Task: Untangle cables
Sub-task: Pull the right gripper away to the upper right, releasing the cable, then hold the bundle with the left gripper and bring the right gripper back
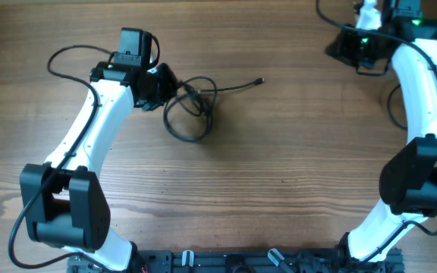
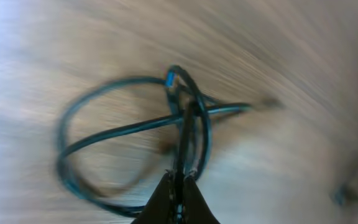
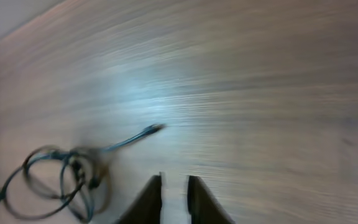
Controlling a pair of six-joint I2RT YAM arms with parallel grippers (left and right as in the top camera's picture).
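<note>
On the table [image 1: 279,159], cables [image 1: 191,96] in loose knotted loops; left gripper [image 2: 179,178] tight on them, right gripper [image 3: 174,182] ajar.

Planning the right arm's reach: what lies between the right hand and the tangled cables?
Bare table; only the cables' loose plug end points toward the right hand. Overhead and right wrist views show it.

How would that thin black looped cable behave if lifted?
Probably floppy: the thin black looped cable lies in loose overlapping coils that would likely sag. It looks light, being so thin. Crossed strands may snag rather than slip apart.
</note>
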